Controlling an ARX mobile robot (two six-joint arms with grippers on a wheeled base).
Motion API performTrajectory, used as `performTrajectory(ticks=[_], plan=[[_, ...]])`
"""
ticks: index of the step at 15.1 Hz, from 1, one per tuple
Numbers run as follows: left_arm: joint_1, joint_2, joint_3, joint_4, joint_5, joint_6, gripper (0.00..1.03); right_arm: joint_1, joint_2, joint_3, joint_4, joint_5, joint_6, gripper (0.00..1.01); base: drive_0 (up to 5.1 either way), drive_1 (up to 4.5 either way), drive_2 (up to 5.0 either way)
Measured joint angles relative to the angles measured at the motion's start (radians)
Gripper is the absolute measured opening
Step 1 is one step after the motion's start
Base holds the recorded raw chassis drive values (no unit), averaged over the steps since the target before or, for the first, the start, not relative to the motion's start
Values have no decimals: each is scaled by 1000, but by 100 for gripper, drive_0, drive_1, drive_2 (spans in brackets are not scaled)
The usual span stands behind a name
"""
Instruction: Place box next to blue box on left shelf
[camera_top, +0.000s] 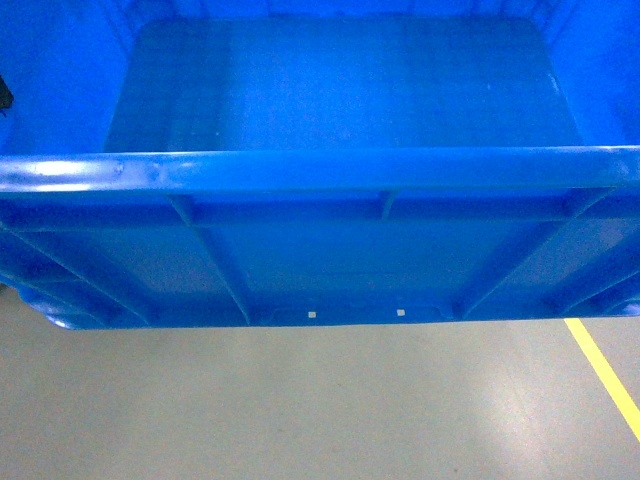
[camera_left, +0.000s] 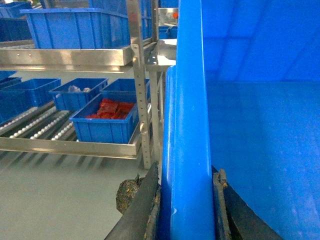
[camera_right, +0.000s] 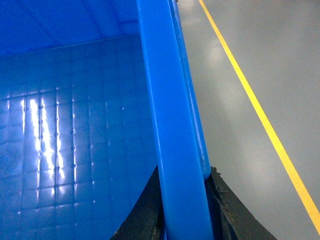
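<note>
The box (camera_top: 320, 230) was carried clear of the grey floor (camera_top: 300, 410), filling the head view, with its thick near rim across the middle of the frame and its empty interior beyond. It rested on nothing; support came from the two tools alone. The placement step was not yet done. Judged from these views, the task was in its transport stage: the grasp and lift were complete, and the approach to the left shelf, the set-down beside the blue box and the release all remained.

The left tool (camera_left: 186, 210) was clamped on the box's left side rim, one dark finger outside the wall and one inside, both touching the plastic. The right tool (camera_right: 182, 210) was clamped likewise on the right side rim, its fingers pressed against either face. Neither tool showed any gap to the rim.

Farther out, in the left wrist view, the left shelf (camera_left: 70, 146) stood to the left, well apart from the carried box. Its roller rails (camera_left: 37, 125) were partly bare at the left end. A smaller blue box holding red packets (camera_left: 107, 120) sat near the upright post. A yellow floor line (camera_right: 260, 115) ran along the right side.
</note>
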Motion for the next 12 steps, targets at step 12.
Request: performTrajectory(ticks=[12], plan=[[0, 0, 0, 6, 0, 0, 18, 0, 0, 0, -1, 0, 2, 15, -1, 433, -434]])
